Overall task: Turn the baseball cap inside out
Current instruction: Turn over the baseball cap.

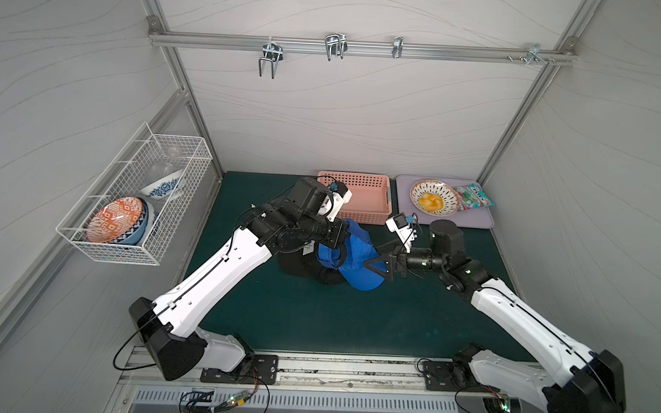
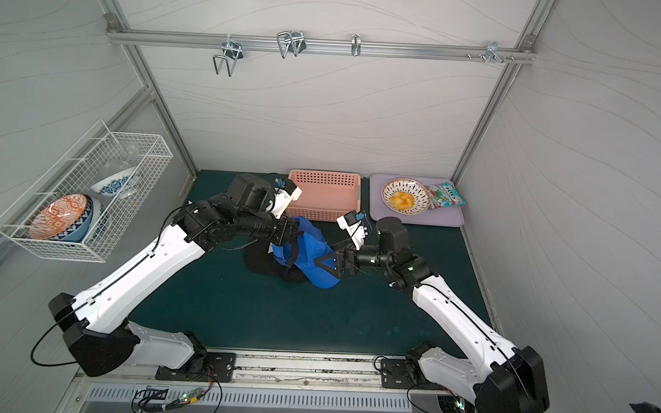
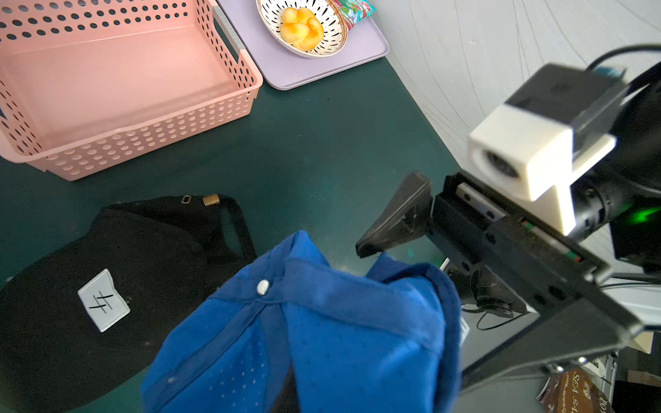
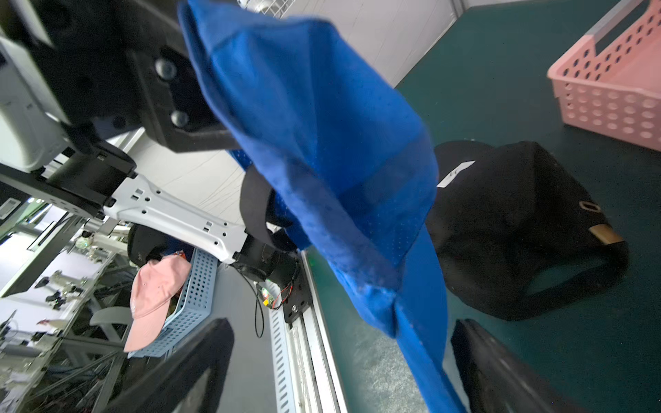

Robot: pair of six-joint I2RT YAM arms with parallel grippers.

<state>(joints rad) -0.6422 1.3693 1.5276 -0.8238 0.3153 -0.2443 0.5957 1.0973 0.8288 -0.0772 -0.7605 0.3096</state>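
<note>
Two robot arms meet over the middle of the green table mat (image 1: pixel 315 319), sharing a blue baseball cap (image 1: pixel 358 244) between them. The left gripper (image 1: pixel 342 236) is clamped tight on the cap's rear edge and holds it clear of the mat, apparently so the soft crown hangs free to be pushed through. The right gripper (image 1: pixel 374 258) faces it from the opposite side. Its jaws are spread wide to either side of the drooping peak and grip nothing, a stance that reads as lining up for a fresh hold. Taped seams and a pale rivet show on the crown in the left wrist view, so the lining looks to be at least partly outward; how complete the turn is cannot be told.

Directly beneath the blue one, a black cap (image 3: pixel 107 268) lies flat on the mat, untouched. Along the mat's far edge sit a pink basket (image 1: pixel 359 213) and, in the far right corner, a lilac tray (image 1: pixel 476 219) carrying a patterned bowl (image 1: pixel 434 197), both well out of the arms' way.
</note>
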